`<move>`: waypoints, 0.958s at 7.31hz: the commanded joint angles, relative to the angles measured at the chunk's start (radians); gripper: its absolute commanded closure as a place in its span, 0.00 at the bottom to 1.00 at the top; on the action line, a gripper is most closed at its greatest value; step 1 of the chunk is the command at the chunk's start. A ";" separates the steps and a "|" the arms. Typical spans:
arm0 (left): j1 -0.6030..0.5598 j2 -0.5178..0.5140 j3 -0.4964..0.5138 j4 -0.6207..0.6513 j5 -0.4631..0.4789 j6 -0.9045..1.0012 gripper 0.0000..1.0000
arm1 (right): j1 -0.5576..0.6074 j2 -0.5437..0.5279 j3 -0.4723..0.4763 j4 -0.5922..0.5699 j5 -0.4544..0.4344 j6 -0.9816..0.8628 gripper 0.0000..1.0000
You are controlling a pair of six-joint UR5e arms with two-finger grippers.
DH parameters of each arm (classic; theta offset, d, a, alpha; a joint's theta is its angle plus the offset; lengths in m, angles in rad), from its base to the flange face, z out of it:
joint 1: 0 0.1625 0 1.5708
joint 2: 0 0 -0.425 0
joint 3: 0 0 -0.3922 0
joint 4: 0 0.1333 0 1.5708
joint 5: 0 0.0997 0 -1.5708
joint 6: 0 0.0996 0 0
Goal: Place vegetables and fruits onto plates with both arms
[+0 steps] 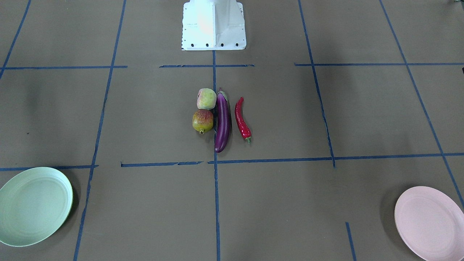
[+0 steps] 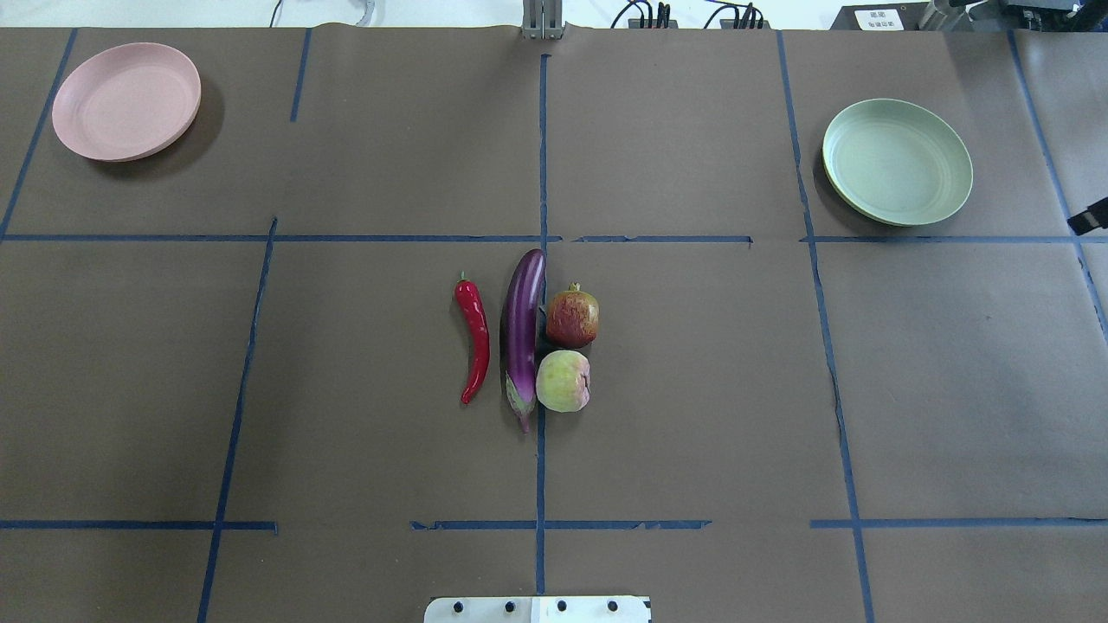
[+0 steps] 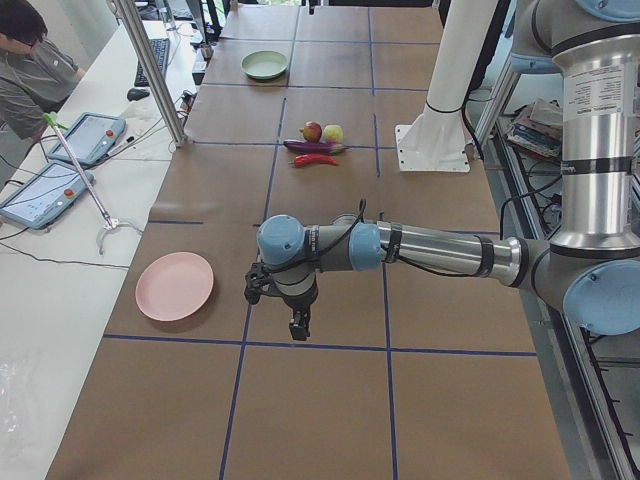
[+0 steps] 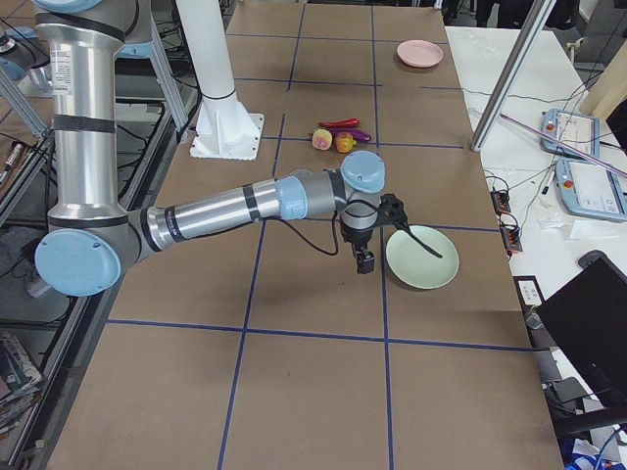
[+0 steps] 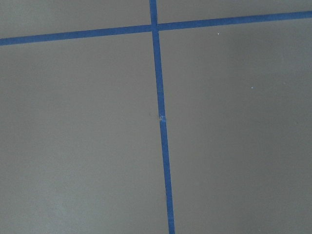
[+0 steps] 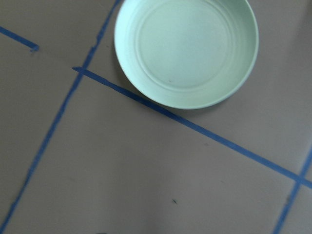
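1. Brown paper-covered table (image 2: pixel 692 389), gridded with blue tape lines (image 2: pixel 541 147); white base (image 1: pixel 214 25) at the robot's edge.
2. Mid-table, in a tight cluster: long glossy purple eggplant (image 2: pixel 523 329) with a pale cap, lying along the centre tape line; curved shiny red chili (image 2: pixel 475 337) with a green stem, parallel on the robot's left of it, a narrow gap between.
3. On the eggplant's other side: pale green-pink peach (image 2: pixel 563 381) nearer the robot, red-yellow pomegranate (image 2: pixel 572 318) beyond it, crown tip pointing away. Both seemingly touching the eggplant and each other.
4. Far side of the table: pale pink plate (image 2: pixel 125 102) toward the robot's left, pale green plate (image 2: pixel 897 161) toward its right, both with ridged rims.
5. Grippers seen only from the table's ends, small and dark — cannot tell whether fingers apart or together. Left wrist view: only paper and a tape crossing. Right wrist view: green plate, top rim cut off.
6. Over the paper well apart from the pink plate, pointing down: left gripper (image 3: pixel 298 326) on the outstretched left arm (image 3: pixel 440 248). Just beside the green plate's rim: right gripper (image 4: pixel 365 260) on the right arm (image 4: pixel 216 213). Each well apart from the cluster.
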 commanded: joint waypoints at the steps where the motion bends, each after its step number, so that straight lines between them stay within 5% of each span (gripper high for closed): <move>1: 0.000 0.000 0.000 0.000 -0.005 -0.002 0.00 | -0.209 0.198 0.018 0.009 -0.034 0.391 0.00; 4: 0.002 0.000 -0.002 -0.002 -0.005 -0.002 0.00 | -0.595 0.454 -0.008 -0.003 -0.349 0.912 0.00; 7: 0.002 0.000 -0.002 -0.002 -0.005 -0.003 0.00 | -0.792 0.644 -0.173 -0.006 -0.571 1.110 0.01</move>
